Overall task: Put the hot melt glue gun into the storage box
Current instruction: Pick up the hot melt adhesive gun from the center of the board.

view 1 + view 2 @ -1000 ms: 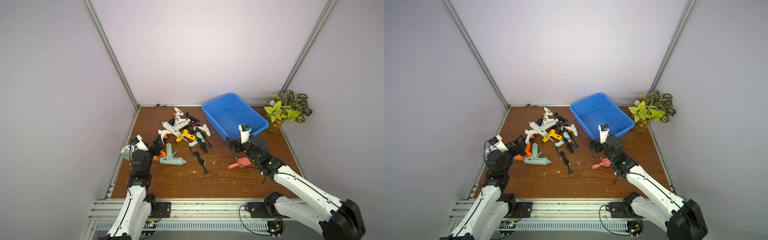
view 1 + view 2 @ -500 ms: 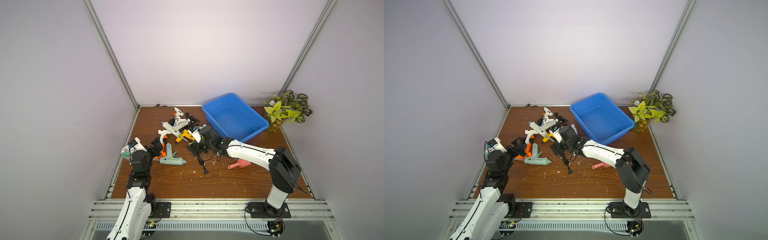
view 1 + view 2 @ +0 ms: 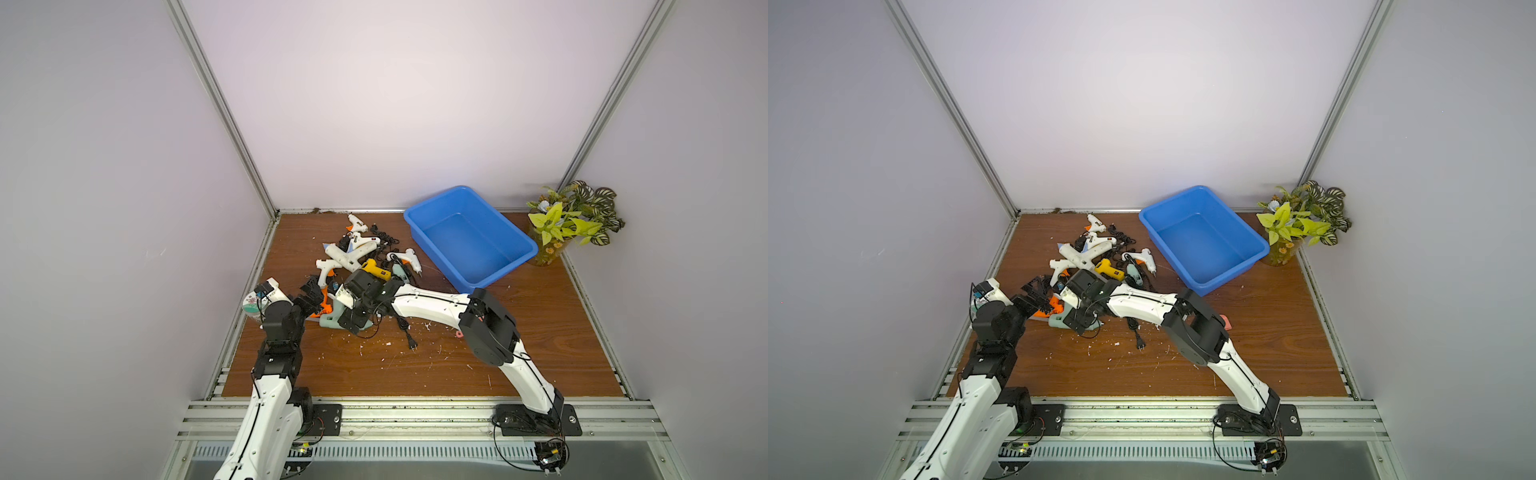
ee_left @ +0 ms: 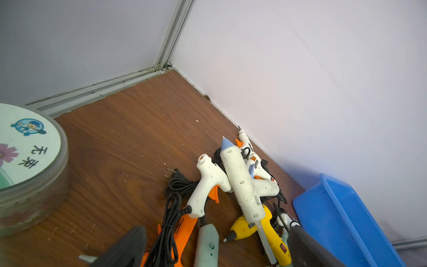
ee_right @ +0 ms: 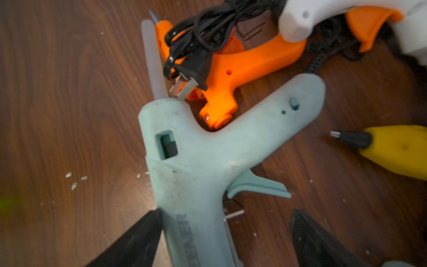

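Soft, even light, faint shadows — right wrist view blurred up close, top views sharp.

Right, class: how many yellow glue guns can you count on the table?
1. The yellow glue gun lies in the pile, partly under a long white glue gun. Others may be hidden beneath the pile.
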Motion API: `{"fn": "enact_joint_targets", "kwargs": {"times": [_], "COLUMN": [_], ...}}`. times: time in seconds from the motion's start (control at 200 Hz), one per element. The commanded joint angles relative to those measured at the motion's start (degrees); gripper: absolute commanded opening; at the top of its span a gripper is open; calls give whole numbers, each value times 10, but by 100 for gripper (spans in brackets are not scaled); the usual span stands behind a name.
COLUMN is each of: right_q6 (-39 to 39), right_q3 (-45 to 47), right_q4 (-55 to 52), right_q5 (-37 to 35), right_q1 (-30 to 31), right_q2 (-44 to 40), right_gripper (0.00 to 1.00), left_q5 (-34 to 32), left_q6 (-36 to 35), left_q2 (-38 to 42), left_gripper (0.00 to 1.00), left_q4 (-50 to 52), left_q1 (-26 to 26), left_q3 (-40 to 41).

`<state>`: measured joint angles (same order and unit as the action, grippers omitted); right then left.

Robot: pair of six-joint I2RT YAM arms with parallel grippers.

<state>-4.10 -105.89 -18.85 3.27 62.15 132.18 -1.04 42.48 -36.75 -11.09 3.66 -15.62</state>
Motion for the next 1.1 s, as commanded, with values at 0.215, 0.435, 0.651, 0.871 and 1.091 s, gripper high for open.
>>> {"fn": "enact_joint_targets", "kwargs": {"times": [0.215,0.435,0.651,0.871,1.091], "right_q6": [-15,11,43,62,54], "right_q3": [-81,-83,16,112,212], "right_q4": [-76,-110,-87,-53,13], "right_q5": [-39,-91,-127,-137,-116], "right_q1": [23,27,28,24,24], "right_q2": [60,68,7,-71,-194], "right_gripper": [86,77,58,33,7], "left_q5": [-16,-15,-12,-15,-12], "left_q6": [-1,0,2,3,6], "left_q2": [5,3,2,4,8], "left_gripper": [100,100,100,100,100], "left_q4": [11,10,7,17,20], "left_q1": [6,6,6,6,6], "left_q3": [-13,-11,-10,-13,-16]}}
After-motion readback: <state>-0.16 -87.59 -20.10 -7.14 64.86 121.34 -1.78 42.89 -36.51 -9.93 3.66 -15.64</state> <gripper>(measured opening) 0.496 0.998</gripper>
